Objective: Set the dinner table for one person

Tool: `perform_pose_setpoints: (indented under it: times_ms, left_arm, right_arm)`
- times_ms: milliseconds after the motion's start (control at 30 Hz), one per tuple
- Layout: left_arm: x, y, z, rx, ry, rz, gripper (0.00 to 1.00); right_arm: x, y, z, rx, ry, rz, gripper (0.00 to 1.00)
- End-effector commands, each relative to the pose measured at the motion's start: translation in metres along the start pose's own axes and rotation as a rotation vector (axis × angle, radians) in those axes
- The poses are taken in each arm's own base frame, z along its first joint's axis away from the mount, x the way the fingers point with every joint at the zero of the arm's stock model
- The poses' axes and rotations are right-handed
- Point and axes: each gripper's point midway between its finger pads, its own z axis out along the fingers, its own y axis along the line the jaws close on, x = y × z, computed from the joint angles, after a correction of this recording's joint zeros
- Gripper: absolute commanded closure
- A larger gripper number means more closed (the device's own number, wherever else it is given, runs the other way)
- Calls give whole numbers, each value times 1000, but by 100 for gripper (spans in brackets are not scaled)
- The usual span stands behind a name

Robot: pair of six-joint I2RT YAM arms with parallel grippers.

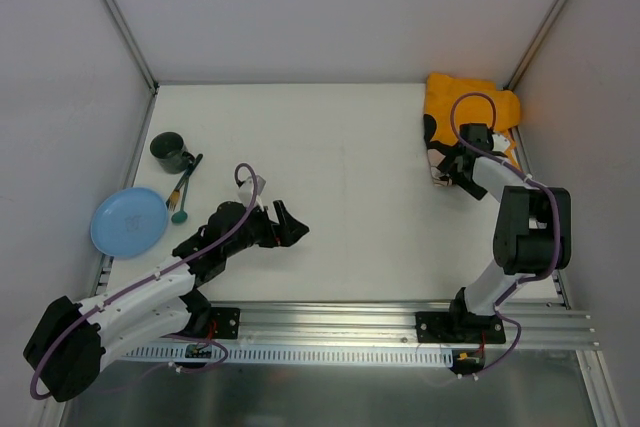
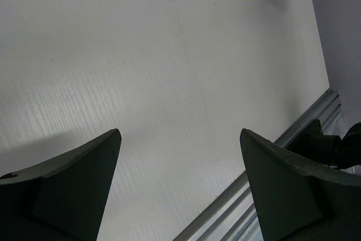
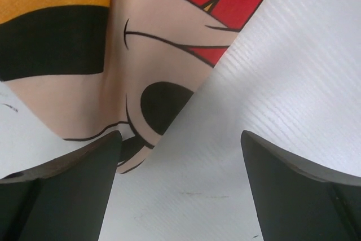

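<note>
**Table.** The table [image 1: 340, 147] is the white rectangular surface that fills the middle of the overhead view. Grey walls enclose it on the left, far and right sides. An aluminium rail [image 1: 350, 322] runs along its near edge and carries both arm bases.

**Left hand.** The left hand [image 1: 292, 224] is positioned over the near-left part of the table and points to the right. Its jaws stand wide apart and hold nothing. The left wrist view shows bare white table [image 2: 169, 55] and part of the rail between the two dark fingers [image 2: 73, 190].

**Right hand.** The right hand [image 1: 446, 173] is positioned at the far right of the table, at the near-left edge of the placemat [image 1: 470, 102]. Its jaws stand wide apart and nothing is gripped. In the right wrist view, a printed corner of the placemat [image 3: 84, 71] lies ahead of the hand, closer to the left-side finger [image 3: 67, 190]. Bare table [image 3: 282, 83] shows on the other side. Contact between the fingers and the cloth cannot be determined.

**Other items.**
- The orange placemat is crumpled in the far right corner.
- A dark green mug [image 1: 170, 152] stands upright at the far left.
- A light blue plate [image 1: 128, 222] lies at the left edge, nearer than the mug.
- Utensils [image 1: 183, 192] lie together between the mug and the plate. Their exact type cannot be determined.
</note>
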Motion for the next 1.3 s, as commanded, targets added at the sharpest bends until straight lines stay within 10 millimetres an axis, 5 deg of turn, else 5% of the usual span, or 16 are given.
perform_pose_setpoints:
  times_ms: [0,233,600,733,867,967,1100,1267]
  left_arm:
    - [-7,-2,0,11,-45,26,12]
    - [-7,0,3,1,-48,24,12]
    - [-6,8,9,-33,-43,30,11]
    - [-4,11,12,-44,-38,35,12]
    - [-4,12,14,-47,-35,36,12]
    - [-2,11,15,-43,-28,32,11]
    - [-5,6,16,-25,-32,28,12]
    - [-17,-7,16,9,-57,32,11]
  right_arm:
    - [-16,2,-3,-18,-1,30,9]
    - [-19,11,8,-40,29,32,22]
    - [-15,34,25,-93,93,63,29]
    - [-12,36,29,-96,105,71,56]
    - [-12,37,29,-99,105,71,100]
    - [-12,35,27,-94,96,61,100]
    - [-21,35,1,-92,41,14,100]
    - [-25,58,-77,-156,-69,-94,100]
